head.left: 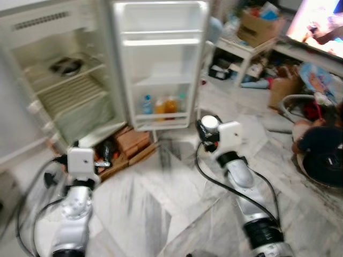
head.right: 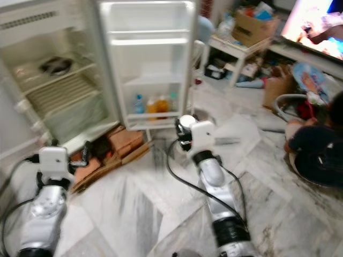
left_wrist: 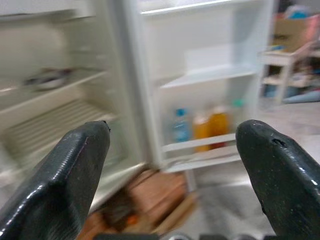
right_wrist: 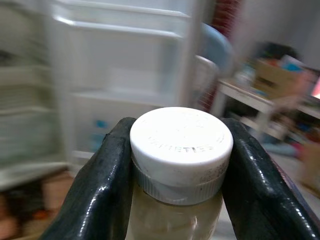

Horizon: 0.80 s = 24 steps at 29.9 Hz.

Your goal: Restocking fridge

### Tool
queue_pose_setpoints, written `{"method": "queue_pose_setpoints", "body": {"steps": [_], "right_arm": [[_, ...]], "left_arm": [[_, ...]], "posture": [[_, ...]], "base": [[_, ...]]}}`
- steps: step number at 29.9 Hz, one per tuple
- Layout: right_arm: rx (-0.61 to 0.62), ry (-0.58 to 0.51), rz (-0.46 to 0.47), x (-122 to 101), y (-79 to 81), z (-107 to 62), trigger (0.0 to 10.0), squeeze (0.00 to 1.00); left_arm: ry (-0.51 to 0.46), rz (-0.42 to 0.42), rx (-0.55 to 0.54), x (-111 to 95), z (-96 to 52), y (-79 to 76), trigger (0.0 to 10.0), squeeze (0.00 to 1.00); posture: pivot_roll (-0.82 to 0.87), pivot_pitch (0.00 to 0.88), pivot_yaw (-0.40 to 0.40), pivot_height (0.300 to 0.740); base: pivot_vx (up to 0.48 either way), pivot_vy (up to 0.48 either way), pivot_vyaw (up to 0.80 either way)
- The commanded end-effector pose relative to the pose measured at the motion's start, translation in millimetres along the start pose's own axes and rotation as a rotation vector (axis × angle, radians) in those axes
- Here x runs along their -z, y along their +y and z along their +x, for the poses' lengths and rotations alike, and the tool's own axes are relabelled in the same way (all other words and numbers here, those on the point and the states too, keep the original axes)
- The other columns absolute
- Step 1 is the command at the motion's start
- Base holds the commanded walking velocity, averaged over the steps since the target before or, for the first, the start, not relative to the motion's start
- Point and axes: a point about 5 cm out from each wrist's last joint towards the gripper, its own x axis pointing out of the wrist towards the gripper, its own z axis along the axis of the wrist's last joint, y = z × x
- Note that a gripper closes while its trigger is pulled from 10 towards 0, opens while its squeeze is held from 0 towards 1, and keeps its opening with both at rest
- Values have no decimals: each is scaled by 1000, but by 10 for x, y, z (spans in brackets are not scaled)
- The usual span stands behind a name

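The white fridge (head.left: 64,80) stands open ahead, with its door (head.left: 161,64) swung wide. Four bottles (head.left: 161,106) stand in the door's bottom shelf: a clear one with a blue cap, two orange ones and one with a green cap. My right gripper (right_wrist: 180,165) is shut on a bottle with a white cap (right_wrist: 181,146) and pale liquid; the white cap (head.left: 209,122) sits low in front of the door. My left gripper (left_wrist: 175,165) is open and empty, pointing at the fridge. A dark dish (head.left: 65,66) lies on an upper wire shelf.
Cardboard pieces (head.left: 126,147) lie on the marble floor under the fridge. A white table (head.left: 246,51) with a cardboard box (head.left: 257,27) stands at the back right. A person (head.left: 321,144) sits on the floor at the right, near a paper bag (head.left: 284,88).
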Motion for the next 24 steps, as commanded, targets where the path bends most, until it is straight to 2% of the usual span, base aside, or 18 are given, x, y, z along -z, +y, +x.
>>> {"method": "queue_pose_setpoints", "body": {"steps": [1,13,24], "right_arm": [[-46,-70,11,-167,143,105,10000,0],[-102,-83,0,-184,224,137,10000,0],[-122,-91,-11,-193,252,156,10000,0]], "left_arm": [[1,19,-29,-8,-9,124,10000,0],[1,10,-44,-10,-5,116,10000,0],[9,16,-43,-8,15,131,10000,0]], "posture": [[26,0,-43,740],[38,0,-51,740],[41,0,-47,740]], "base": [[469,0,0],[454,0,0],[366,309,0]]}}
